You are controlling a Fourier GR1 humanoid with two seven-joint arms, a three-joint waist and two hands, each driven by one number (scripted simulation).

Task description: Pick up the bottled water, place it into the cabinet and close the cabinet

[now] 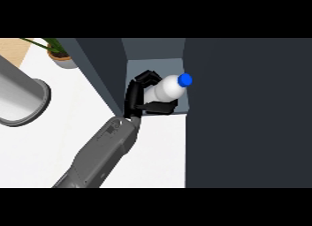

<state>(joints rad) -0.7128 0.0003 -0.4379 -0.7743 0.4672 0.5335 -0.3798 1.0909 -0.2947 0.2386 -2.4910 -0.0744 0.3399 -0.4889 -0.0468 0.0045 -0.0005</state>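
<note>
Dark slate cabinet [249, 110] fills the right half of the head view; its open compartment shows as a pale grey recess, far centre. A dark door panel [99, 75] stands open along the recess's left side. White counter top [47, 145] spreads left and near. Large grey metal cylinder [14, 95] lies at far left, small potted green plant [60, 55] beyond it.

One grey forearm comes up from the lower edge, ending in a black hand [137, 95] at the mouth of the recess. Which arm it is cannot be told for certain; from its entry at left, judged the left hand. No other hand shows.

White plastic water bottle with blue cap [166, 88] is held at the mouth of the recess, tilted, cap toward the far right.

Fingers curl round the bottle's body from both sides, grasping it.

Risk: the tilted bottle may topple or roll when released. The door stands close to the forearm; withdrawing could knock it.
</note>
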